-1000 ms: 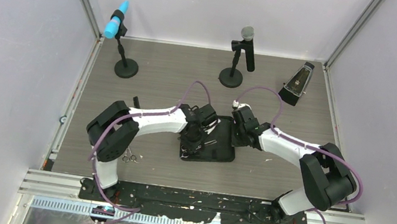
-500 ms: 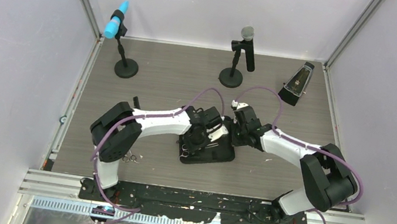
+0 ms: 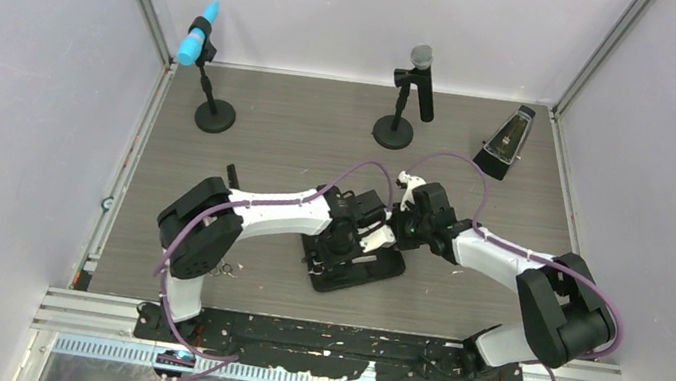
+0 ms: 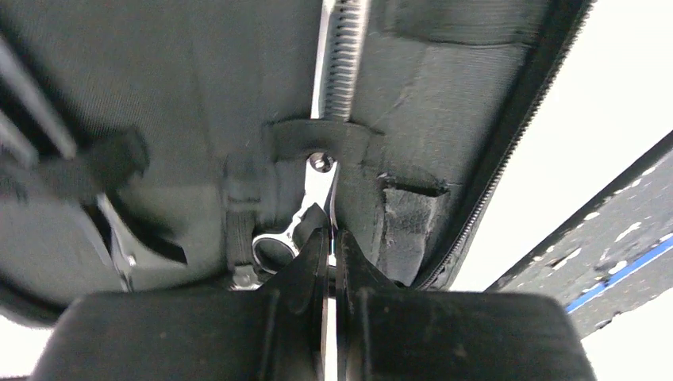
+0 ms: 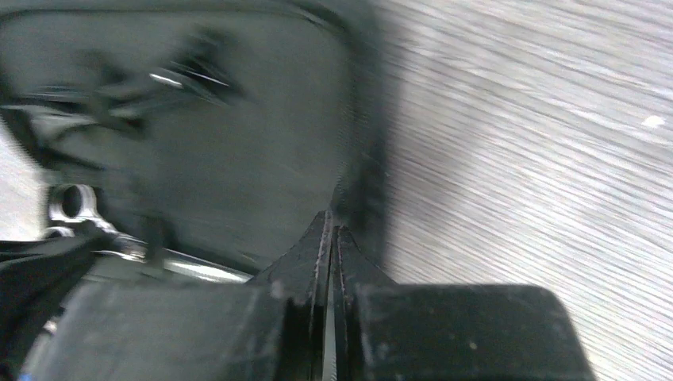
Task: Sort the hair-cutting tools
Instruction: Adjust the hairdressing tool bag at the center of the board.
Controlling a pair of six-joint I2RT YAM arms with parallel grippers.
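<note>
pinching the scissors [image 4: 317,181] just below the pivot with the left gripper [image 4: 327,238], fingers all but shut on the metal, inside the open case [image 4: 444,119] near its edge. lying tucked under the strap [image 4: 317,133], one ring showing beside the fingertips. nipping what looks like the case rim with the right gripper [image 5: 329,226], fingers pressed together, judging from a blurred view. risking losing the thin smooth steel from between the pads when working it against the strap. risking also dragging or tipping the whole case by snagging the pivot or a ring on the strap, especially on losing the right-hand hold of the soft rim. crowding both grippers close over the case, inviting a knock. leaving the second scissors [image 3: 221,268] on the table [image 3: 272,130] by the left arm's base, well apart from the case.
</note>
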